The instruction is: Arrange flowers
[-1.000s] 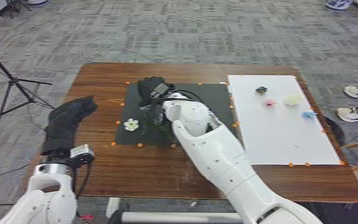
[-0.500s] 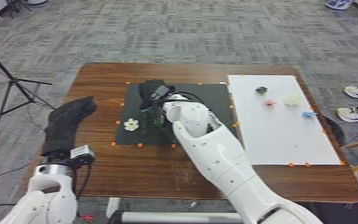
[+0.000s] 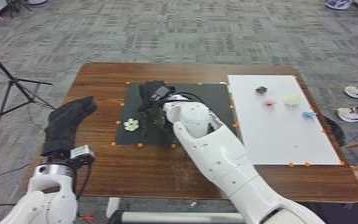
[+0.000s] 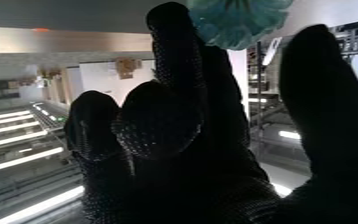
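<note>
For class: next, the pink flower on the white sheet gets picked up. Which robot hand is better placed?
Likely the right robot hand: over the dark mat, it is nearer the pink flower. The left robot hand is farther off, left of the mat.

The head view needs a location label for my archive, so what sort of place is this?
Probably a robotics lab or test room: white robot arms stand at the table, a black tripod is set up beside it, and the right wrist view shows rows of strip lights.
</note>
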